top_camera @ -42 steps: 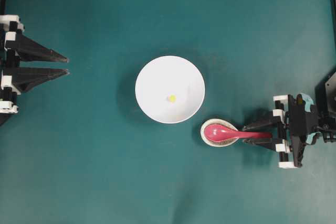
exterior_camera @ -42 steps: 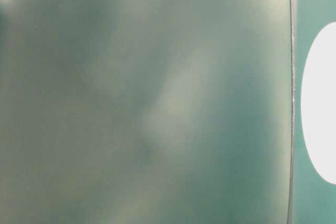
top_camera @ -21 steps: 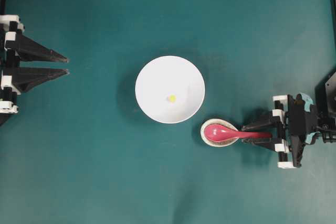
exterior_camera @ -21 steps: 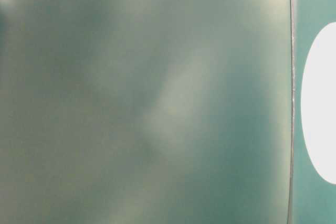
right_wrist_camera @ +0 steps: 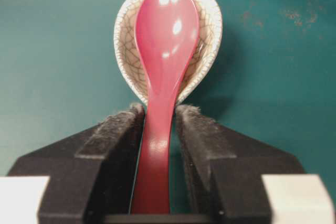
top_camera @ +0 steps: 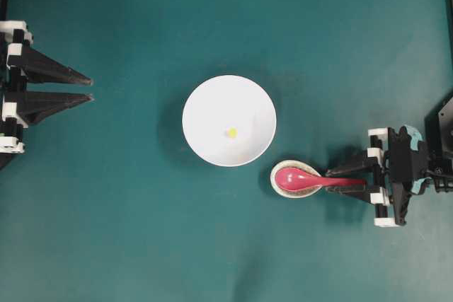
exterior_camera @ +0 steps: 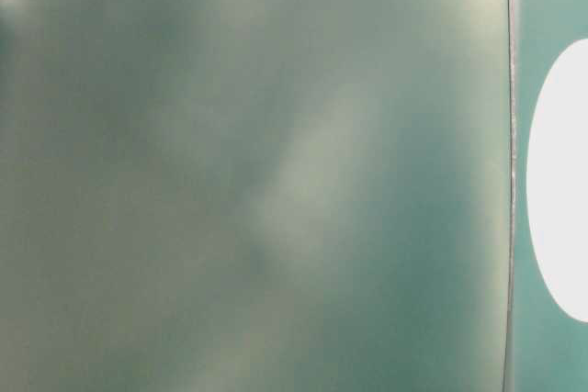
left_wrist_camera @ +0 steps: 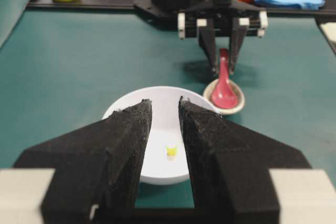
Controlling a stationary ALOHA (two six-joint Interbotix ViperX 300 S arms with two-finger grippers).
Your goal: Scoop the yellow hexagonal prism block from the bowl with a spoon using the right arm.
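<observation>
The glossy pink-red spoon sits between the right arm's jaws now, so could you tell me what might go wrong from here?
1. The glossy pink-red spoon has a slick, narrow handle; the right gripper has jaws flanking it with a sliver of gap on one side, so it may twist or slip.
2. Its scoop rests in the small crackled teardrop dish, which could be dragged.
3. The tiny yellow block in the white bowl may skid away.

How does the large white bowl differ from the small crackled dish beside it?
The white bowl is round, plain and far bigger; the crackled dish is small, teardrop-shaped and veined with grey cracks. The bowl holds only a tiny yellow block; the dish cradles the scoop of the pink-red spoon, whose handle sticks out past its rim. Both are pale, open dishes resting upright on the teal table.
</observation>
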